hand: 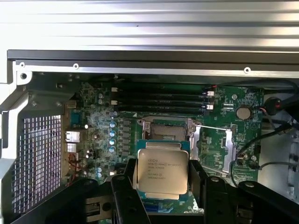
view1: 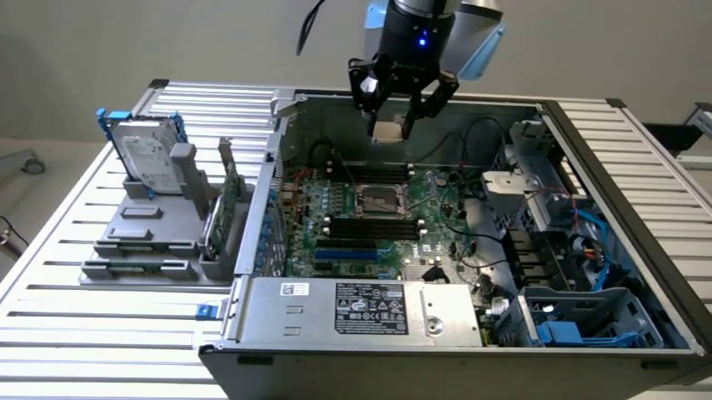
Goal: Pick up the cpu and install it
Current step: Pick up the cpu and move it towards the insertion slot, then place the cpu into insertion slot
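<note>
cpu [hand: 162,173] clamped by opposite edges between the gripper [view1: 393,129] fingers [hand: 122,186]; seems light, thin, stiff, slick on top, likely delicate underneath, so the edges suit a hold

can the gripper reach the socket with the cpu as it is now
Probably yes: the gripper holds the cpu over the open case, and the socket looks uncovered with nothing above it.

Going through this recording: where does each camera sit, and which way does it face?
Exterior view: off the arm, above, looking down into the open computer case; the gripper shows.
Wrist view: on the wrist, facing the motherboard; its fingers hold the cpu.
Shared: the cpu and the socket.
</note>
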Robot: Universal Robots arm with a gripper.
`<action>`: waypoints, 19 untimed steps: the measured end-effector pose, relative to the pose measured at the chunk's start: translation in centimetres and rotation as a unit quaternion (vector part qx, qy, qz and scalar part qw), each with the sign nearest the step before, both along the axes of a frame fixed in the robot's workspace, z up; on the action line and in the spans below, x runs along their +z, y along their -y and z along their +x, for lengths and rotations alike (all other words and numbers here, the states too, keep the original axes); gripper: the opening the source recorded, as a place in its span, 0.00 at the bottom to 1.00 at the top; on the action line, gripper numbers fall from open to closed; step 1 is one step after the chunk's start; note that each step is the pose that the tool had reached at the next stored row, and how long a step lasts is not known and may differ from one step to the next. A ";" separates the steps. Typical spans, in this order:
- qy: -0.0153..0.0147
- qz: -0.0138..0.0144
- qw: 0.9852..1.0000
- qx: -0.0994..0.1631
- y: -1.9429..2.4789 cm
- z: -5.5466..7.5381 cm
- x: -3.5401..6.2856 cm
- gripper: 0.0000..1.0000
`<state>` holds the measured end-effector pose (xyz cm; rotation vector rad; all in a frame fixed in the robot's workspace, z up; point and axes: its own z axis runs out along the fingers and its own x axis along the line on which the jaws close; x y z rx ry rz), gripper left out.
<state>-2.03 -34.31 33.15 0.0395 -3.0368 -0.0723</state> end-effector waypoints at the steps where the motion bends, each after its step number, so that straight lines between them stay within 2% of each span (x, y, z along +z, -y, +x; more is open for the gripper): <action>1: 0.000 0.000 1.000 0.000 0.00 0.0 0.00 0.54; 16: -0.004 0.000 1.000 0.000 0.00 0.0 -0.01 0.54; 19: -0.004 0.000 1.000 0.000 0.00 0.0 -0.01 0.54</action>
